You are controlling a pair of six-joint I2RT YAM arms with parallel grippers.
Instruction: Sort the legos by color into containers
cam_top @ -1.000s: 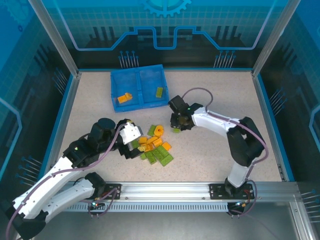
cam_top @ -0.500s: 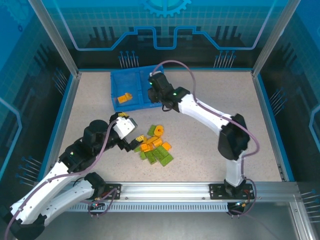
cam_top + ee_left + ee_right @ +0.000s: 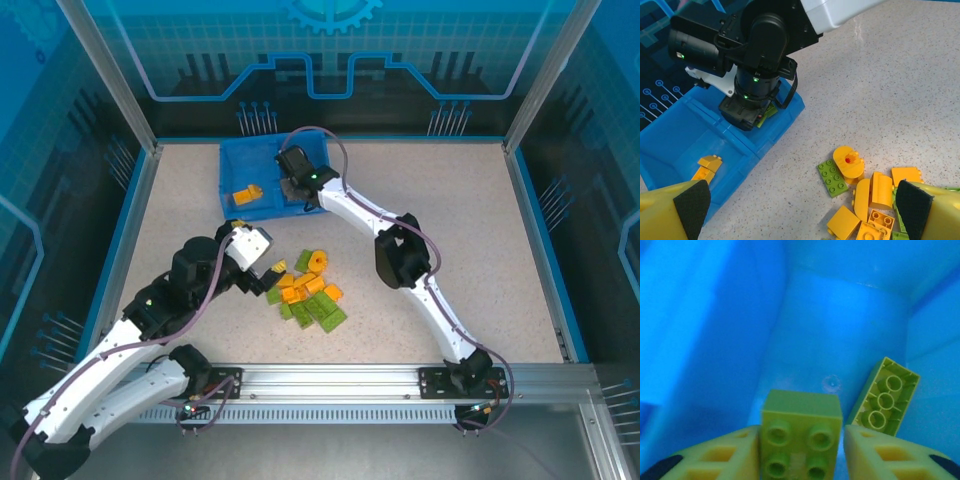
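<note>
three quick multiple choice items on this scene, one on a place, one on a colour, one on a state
1. Where is the right end effector?
A) at the table's near edge
B) in the tray's right compartment
C) beside the tray

2. What colour is the brick between its fingers?
A) orange
B) blue
C) green

3. The left end effector is:
A) open
B) shut on a brick
C) shut, empty

Answers: 1 B, its fingers frame that compartment's blue floor; 2 C, the studded brick there is light green; 3 A, its pads stand far apart above the pile.
</note>
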